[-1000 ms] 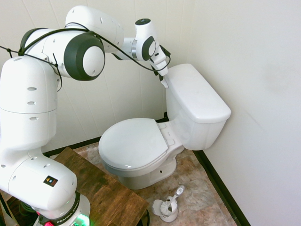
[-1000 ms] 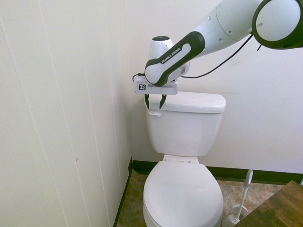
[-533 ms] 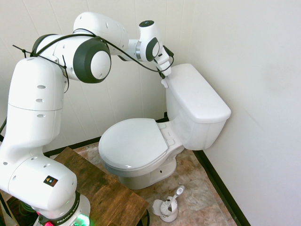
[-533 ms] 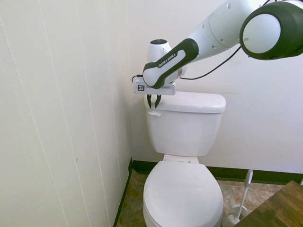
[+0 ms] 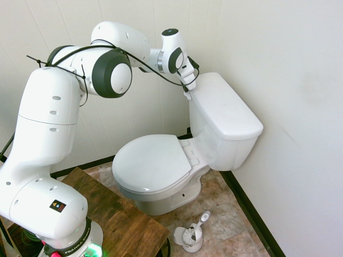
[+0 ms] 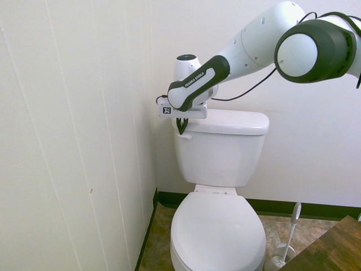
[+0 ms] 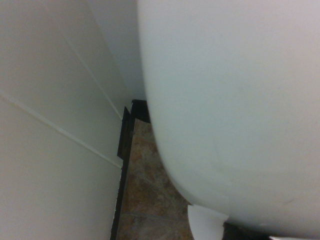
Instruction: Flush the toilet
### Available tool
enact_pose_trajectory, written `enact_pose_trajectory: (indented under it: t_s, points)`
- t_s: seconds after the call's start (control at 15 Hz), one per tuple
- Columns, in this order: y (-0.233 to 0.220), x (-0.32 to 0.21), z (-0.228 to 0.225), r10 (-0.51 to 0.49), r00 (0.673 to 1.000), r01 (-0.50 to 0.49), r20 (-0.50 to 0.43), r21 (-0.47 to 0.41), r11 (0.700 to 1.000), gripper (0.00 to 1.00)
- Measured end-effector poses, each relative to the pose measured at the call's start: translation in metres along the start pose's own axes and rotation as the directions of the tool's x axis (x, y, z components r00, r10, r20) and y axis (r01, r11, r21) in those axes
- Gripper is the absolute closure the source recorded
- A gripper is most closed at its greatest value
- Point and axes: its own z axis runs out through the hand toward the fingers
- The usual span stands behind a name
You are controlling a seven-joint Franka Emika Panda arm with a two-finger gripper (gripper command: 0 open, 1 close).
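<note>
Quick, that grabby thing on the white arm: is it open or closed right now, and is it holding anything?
End effector: closed, its tips together just above the flush lever, with nothing seen held.

Seen from the second exterior view, a gap runs between the left wall (image 6: 84,135) and the tank (image 6: 220,155), open down to the floor. Open air lies in front of the tank, above the seat lid (image 6: 218,231). The arm (image 6: 242,53) bars the way above the tank from the right. Low down, the brush holder (image 6: 276,259) and wooden table (image 6: 333,248) obstruct the near right.
</note>
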Motion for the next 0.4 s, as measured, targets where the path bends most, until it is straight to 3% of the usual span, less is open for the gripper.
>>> enact_pose_trajectory:
  t_s: [0.4]
  points:
    - [-0.001,0.001,0.018,0.01,1.0,-0.01,0.001,-0.029,1.0,1.0]
